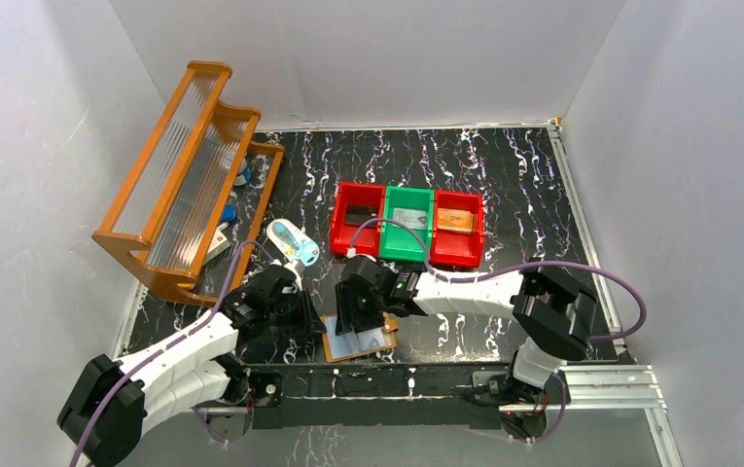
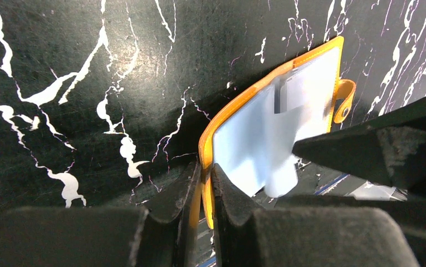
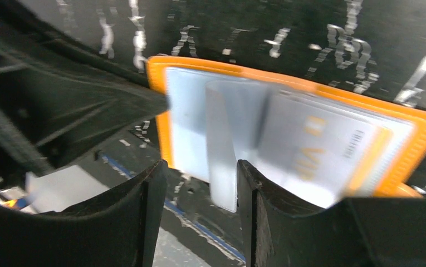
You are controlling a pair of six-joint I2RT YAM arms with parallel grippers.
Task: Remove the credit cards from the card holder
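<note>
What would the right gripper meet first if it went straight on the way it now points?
Most likely the card holder: its pale flap hangs between the fingers of the right gripper, so that flap comes first, then the card behind it. How far off it is, I cannot tell.

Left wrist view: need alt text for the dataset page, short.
The left tool is clamped on the near edge of an orange card holder over a black, white-veined table. A pale blue-grey credit card shows inside the holder, and the dark tip of the right tool reaches in from the right.
</note>
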